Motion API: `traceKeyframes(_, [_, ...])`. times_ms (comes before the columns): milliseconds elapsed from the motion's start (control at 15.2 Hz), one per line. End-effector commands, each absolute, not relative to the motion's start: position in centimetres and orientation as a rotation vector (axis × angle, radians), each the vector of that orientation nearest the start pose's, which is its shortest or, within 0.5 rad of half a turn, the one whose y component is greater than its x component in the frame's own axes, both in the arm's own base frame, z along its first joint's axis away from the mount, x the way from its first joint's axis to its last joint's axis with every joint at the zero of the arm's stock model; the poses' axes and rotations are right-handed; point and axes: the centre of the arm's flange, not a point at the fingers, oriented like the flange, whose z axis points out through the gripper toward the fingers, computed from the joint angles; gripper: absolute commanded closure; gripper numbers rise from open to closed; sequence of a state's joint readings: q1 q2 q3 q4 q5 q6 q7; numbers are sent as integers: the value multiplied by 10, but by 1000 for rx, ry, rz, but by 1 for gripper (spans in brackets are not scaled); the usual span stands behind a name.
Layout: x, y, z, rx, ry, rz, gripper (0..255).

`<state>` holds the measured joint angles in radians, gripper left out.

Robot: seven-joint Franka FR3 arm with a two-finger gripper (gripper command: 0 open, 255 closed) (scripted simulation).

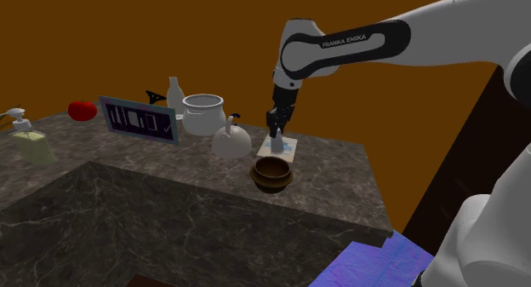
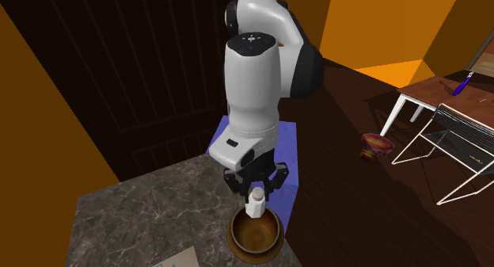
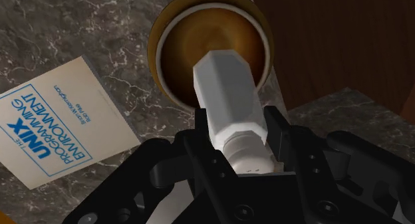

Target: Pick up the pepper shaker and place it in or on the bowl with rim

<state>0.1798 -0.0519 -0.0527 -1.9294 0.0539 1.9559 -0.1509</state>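
The pepper shaker (image 3: 229, 103) is a white faceted bottle, clasped near its cap end between my black fingers (image 3: 279, 133). My gripper (image 2: 255, 190) is shut on it and holds it in the air, body pointing down. The brown bowl with a pale rim (image 3: 176, 50) sits on the dark marble counter directly beneath the shaker (image 2: 256, 202). In the shoulder view the gripper (image 1: 276, 128) hangs just above the bowl (image 1: 271, 173), near the counter's front edge. The shaker's lower end (image 1: 276, 144) is a short gap above the bowl (image 2: 255, 234).
A white and blue book (image 3: 56, 126) lies on the counter beside the bowl. Further back stand a white kettle (image 1: 231, 140), a white pot (image 1: 202, 113), a bottle (image 1: 175, 94), a framed panel (image 1: 139, 119), a red tomato (image 1: 82, 110) and a soap dispenser (image 1: 30, 140). The counter edge (image 2: 289, 242) runs close to the bowl.
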Motion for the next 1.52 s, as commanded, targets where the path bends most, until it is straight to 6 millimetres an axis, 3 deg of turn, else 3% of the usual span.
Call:
traceKeyframes(0, [548,74,505,-3061,-400,-123,255])
traceKeyframes(726, [548,74,449,-3061,-400,-123,255])
traceKeyframes(1188, [548,74,449,-3061,-400,-123,255])
traceKeyframes(1254, [548,74,449,-3061,-400,-123,0])
traceKeyframes(1452, [548,74,449,-3061,-400,-123,0])
